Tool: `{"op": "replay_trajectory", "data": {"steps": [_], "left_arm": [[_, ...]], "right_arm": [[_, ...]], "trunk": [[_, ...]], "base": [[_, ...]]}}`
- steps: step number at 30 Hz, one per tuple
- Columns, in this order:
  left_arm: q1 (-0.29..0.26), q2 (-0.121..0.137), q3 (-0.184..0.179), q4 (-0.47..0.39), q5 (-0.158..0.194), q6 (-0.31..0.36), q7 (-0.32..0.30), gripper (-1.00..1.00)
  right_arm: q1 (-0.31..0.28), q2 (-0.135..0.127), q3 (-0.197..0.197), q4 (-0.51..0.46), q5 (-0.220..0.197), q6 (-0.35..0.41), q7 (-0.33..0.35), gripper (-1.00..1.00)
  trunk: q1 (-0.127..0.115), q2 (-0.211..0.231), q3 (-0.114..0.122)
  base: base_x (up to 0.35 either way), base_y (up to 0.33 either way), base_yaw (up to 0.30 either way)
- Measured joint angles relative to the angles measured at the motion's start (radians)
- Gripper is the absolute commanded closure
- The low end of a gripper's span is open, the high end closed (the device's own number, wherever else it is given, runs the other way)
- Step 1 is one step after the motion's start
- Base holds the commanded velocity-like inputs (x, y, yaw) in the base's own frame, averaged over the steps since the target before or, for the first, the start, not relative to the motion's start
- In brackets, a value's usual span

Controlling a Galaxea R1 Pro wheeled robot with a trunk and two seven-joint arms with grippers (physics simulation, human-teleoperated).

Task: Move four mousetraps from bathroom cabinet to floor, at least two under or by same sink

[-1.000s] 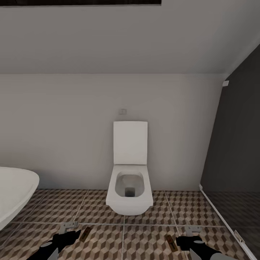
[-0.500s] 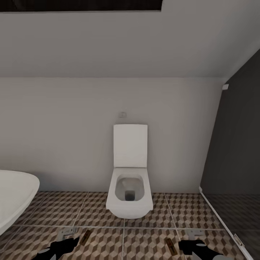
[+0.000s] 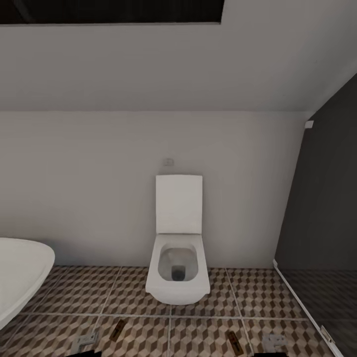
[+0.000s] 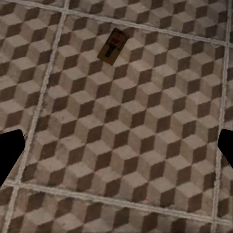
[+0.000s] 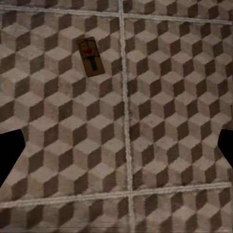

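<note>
Head view, floor: the bathroom floor (image 3: 198, 332) carries two small things along the lower edge, both tan mousetraps (image 3: 117, 329); the two pale grey shapes there are parts of the grippers.
Head view, sink: the sink (image 3: 22, 272) stands at the left, with the left tan trap near it but not under it; the toilet (image 3: 177, 258) is in the middle.
Left wrist view, trap: one mousetrap (image 4: 112, 45) lies flat ahead of the left gripper (image 4: 116, 150), well apart, its long axis slightly slanted across the tile.
Left wrist view, pincer: fingers spread wide, empty.
Right wrist view, trap: one mousetrap (image 5: 91, 57) lies ahead of the right gripper (image 5: 116, 150), just beside a grout line, long axis slightly tilted.
Right wrist view, pincer: spread wide, nothing held.
Judgement: the traps appear set down; each arm is nearer its own.
</note>
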Motion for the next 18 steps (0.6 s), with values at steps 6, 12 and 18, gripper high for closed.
{"op": "replay_trajectory", "data": {"steps": [6,12,18], "left_arm": [[0.025,0.0,0.0,0.01,0.0,0.001,0.0,-1.0],[0.056,-0.002,0.0,0.012,0.0,-0.001,0.0,-1.0],[0.09,-0.001,0.0,0.013,0.01,-0.006,0.0,-1.0]], "right_arm": [[0.069,-0.001,0.0,0.0,-0.001,-0.006,0.0,-1.0],[0.115,-0.01,0.0,0.0,-0.002,-0.01,0.0,-1.0],[0.138,-0.019,0.0,0.0,-0.003,-0.011,0.0,-1.0]], "trunk": [[-0.023,0.042,0.019],[-0.046,0.084,0.038],[-0.069,0.126,0.056]], "base": [[0.0,0.0,0.0],[0.0,0.0,0.0],[0.0,0.0,0.0]]}}
